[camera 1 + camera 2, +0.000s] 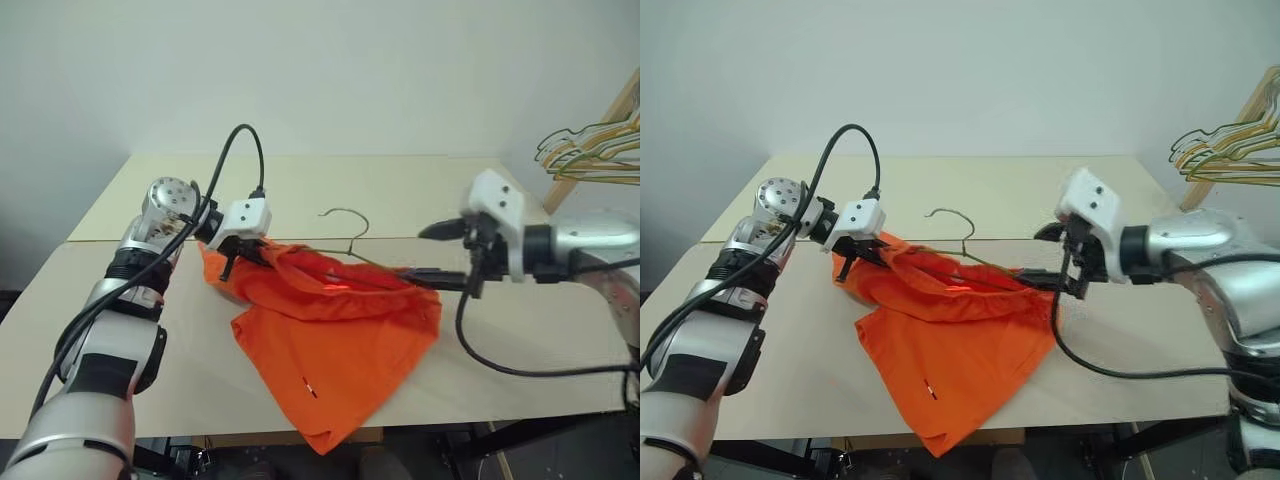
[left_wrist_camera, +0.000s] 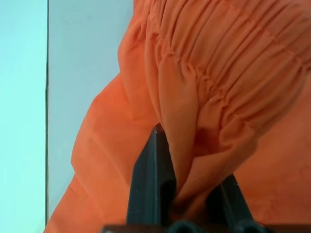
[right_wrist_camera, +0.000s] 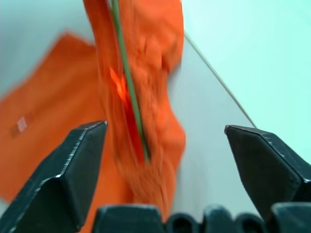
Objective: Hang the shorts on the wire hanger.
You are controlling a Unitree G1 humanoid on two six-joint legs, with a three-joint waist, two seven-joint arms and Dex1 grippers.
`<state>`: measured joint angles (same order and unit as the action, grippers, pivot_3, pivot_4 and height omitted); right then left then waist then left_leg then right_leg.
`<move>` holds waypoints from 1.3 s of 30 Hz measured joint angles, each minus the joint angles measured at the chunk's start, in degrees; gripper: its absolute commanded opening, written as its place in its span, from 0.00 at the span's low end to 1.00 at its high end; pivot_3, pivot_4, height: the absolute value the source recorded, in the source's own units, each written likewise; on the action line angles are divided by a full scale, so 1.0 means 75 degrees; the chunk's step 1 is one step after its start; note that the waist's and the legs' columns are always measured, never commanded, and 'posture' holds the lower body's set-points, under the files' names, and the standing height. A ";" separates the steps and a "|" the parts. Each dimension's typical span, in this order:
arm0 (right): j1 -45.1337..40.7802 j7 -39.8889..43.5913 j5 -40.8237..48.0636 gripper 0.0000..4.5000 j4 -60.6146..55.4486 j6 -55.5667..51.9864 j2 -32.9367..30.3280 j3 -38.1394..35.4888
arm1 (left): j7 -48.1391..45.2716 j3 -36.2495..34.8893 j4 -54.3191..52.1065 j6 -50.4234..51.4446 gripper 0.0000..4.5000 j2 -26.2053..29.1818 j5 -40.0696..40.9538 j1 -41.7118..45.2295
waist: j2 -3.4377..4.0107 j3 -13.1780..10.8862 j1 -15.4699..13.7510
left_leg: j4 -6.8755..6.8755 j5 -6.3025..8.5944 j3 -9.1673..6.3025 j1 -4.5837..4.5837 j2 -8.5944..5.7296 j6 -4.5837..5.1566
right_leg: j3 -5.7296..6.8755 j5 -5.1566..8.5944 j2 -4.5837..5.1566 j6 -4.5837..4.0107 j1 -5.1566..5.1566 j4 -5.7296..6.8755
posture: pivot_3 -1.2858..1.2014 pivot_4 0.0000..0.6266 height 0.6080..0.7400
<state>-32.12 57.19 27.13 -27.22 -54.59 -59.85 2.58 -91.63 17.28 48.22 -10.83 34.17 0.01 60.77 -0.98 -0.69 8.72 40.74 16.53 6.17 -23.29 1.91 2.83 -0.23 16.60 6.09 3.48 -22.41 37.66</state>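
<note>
Across the middle of the worktop (image 1: 520,340), the shorts (image 1: 330,350) lie spread, with one leg draped over the front edge. Their gathered waistband is lifted off the surface on the side nearer the left edge, where the left gripper (image 1: 240,258) is clenched on a fold of the orange cloth; in the left wrist view the fabric bunches between its two black fingers (image 2: 153,187). The wire hanger (image 1: 350,240) is threaded into the waistband, its small hook poking up behind the shorts toward the back edge and its thin arm running inside the cloth toward the right. The right gripper (image 1: 440,255) hovers just off the right end of the waistband, its fingers (image 3: 73,170) spread wide and gripping nothing. A bunch of green and yellow hangers (image 1: 590,150) hangs beyond the right back corner.
</note>
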 measured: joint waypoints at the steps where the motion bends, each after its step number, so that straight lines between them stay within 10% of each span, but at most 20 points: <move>1: 0.0009 -0.0020 -0.0316 1.00 -0.0020 0.0182 -0.0039 0.0457 | -0.0010 -0.0014 -0.0001 0.0007 0.00 -0.0009 0.0000 0.0001 | 0.0000 0.0000 0.0026 | 0.0000 0.0000 0.0006 0.0006 0.0001 0.0000 | -0.0008 0.0000 -0.0001 0.0000 -0.0001 -0.0004 | 0.44 0.00 1.00; 6: -0.0553 -0.0259 -0.1543 0.89 0.0569 0.0454 0.0456 0.2349 | -0.0037 -0.0032 -0.0013 0.0036 0.00 -0.0101 -0.0003 0.0014 | 0.0001 -0.0001 0.0145 | 0.0000 0.0001 0.0015 0.0013 -0.0001 0.0002 | -0.0025 0.0001 -0.0004 0.0000 -0.0013 -0.0008 | 0.44 0.00 1.00; 18: -0.1039 0.0277 -0.2092 0.02 0.1207 0.0729 0.0910 0.2904 | -0.0077 -0.0068 -0.0218 0.0116 0.00 0.0011 -0.0003 -0.0026 | 0.0002 -0.0001 0.0124 | -0.0001 -0.0012 0.0005 0.0001 -0.0011 -0.0021 | -0.0020 0.0003 0.0007 0.0010 -0.0004 -0.0001 | 0.45 0.00 1.00; 33: 0.0475 0.0728 -0.0656 0.00 0.0386 -0.0485 0.0604 0.1418 | -0.0089 -0.0033 -0.0395 0.0513 0.93 0.0327 0.1411 0.0060 | 0.0002 -0.0001 0.0060 | 0.0000 -0.0010 0.0001 0.0004 -0.0008 -0.0019 | -0.0021 0.0003 0.0006 0.0011 0.0002 -0.0002 | 0.44 0.00 1.00; 39: 0.2327 -0.0336 0.0036 0.00 -0.0068 -0.2324 0.1187 -0.1072 | -0.0030 -0.0892 -0.0877 0.1471 0.99 0.0570 0.2229 0.0082 | 0.0000 0.0000 -0.0026 | 0.0004 -0.0009 0.0000 0.0003 -0.0009 -0.0018 | -0.0022 0.0002 0.0008 0.0014 0.0008 -0.0003 | 0.43 0.00 1.00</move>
<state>-14.67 54.67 27.40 -27.73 -72.02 -50.94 -5.46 -91.86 10.58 41.64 0.21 38.45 16.73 61.39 -0.98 -0.69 8.52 40.77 16.46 6.17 -23.27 1.84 2.70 -0.40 16.62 6.15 3.58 -22.35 37.64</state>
